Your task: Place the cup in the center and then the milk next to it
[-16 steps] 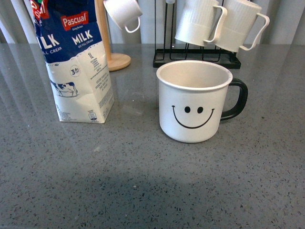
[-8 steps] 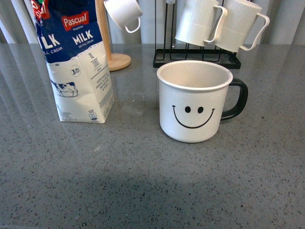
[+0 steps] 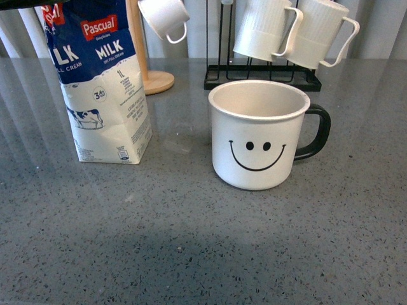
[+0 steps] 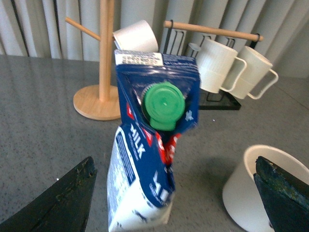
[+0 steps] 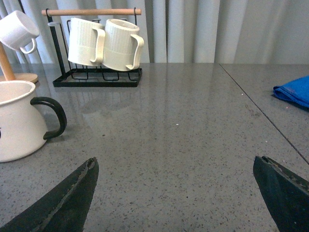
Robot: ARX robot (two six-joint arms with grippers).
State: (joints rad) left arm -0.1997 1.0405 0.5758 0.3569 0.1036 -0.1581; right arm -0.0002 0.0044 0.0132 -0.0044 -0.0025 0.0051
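Countertop [image 3: 191, 254]: spreading grey and glossy, flecked with dark specks, mirroring the pale backdrop; carrying a thin straight seam [image 5: 263, 118] off to the right.
Backdrop: pleated pale curtain [image 5: 203, 29] hanging behind the far edge.
Cup [image 3: 257, 136]: standing upright near the middle of the front view, smiley facing the camera, black handle pointing right.
Milk [image 3: 105, 89]: standing upright to the left of the cup, near it but apart; showing a green cap [image 4: 163, 105] on its blue top.
Far edge: wooden mug tree [image 4: 104, 58] carrying a small white cup [image 3: 164, 18]; black rack [image 3: 261, 77] hanging two ribbed mugs [image 3: 264, 28] from a wooden rail.
Blue cloth [image 5: 294, 91]: lying far out to the right.
Left gripper [image 4: 174, 193]: hovering with fingers spread wide, the milk's top showing between them, clear of the carton.
Right gripper [image 5: 176, 193]: hovering over bare counter to the right of the cup, fingers spread wide.
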